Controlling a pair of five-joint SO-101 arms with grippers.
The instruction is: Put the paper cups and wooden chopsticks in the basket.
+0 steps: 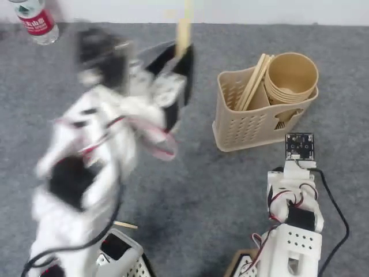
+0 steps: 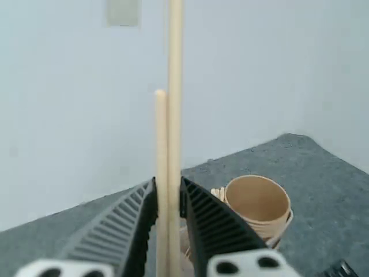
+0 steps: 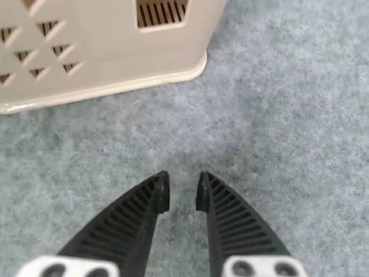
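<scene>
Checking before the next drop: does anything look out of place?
Yes: a stray chopstick lies on the carpet by the left arm's base, outside the basket, while the left hand grips a pair upright.

Grey carpet-like surface (image 1: 190, 190) w/ plain pale wall (image 2: 69, 115) behind, small plate (image 2: 122, 11) on it.

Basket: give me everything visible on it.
The basket is a beige, plastic-looking rectangular tub with slotted and triangle-cut walls. It stands upright on the grey mat, holding a stack of paper cups and several wooden chopsticks leaning beside them. The right hand sits close, not touching.
</scene>
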